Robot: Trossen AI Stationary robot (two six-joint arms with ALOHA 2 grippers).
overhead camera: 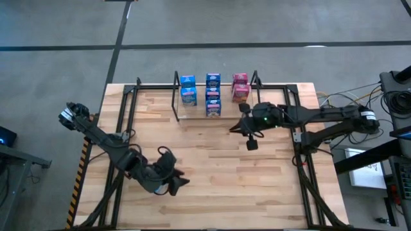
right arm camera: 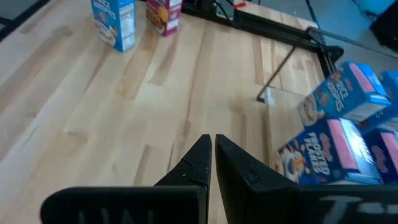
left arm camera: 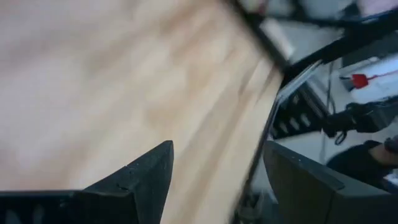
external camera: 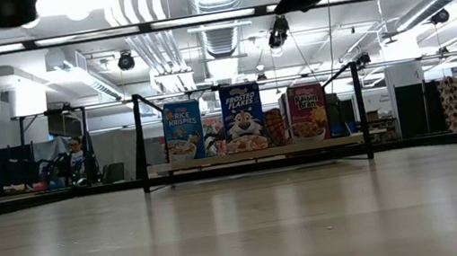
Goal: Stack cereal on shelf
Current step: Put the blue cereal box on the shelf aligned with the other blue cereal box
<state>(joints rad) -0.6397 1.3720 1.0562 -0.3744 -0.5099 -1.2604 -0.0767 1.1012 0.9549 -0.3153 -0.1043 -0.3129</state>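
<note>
We find the cereal [overhead camera: 210,94] on the shelf [overhead camera: 176,102] at the surface's [overhead camera: 212,173] far edge. Right gripper [overhead camera: 236,126], fingers together, hovers just beside it; left gripper [overhead camera: 178,181], fingers apart, sits well apart.

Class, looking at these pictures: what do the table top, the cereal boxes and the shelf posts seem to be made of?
Table top: pale wood planks, visible grain and seams, light sheen.
Cereal boxes: probably printed cardboard, with flat faces and sharp folded edges.
Shelf posts: thin black rods, likely painted metal.

The wooden tabletop [overhead camera: 257,186] carries the shelf [overhead camera: 176,102] at its far edge, cereal [overhead camera: 212,95] stacked on the shelf.
</note>
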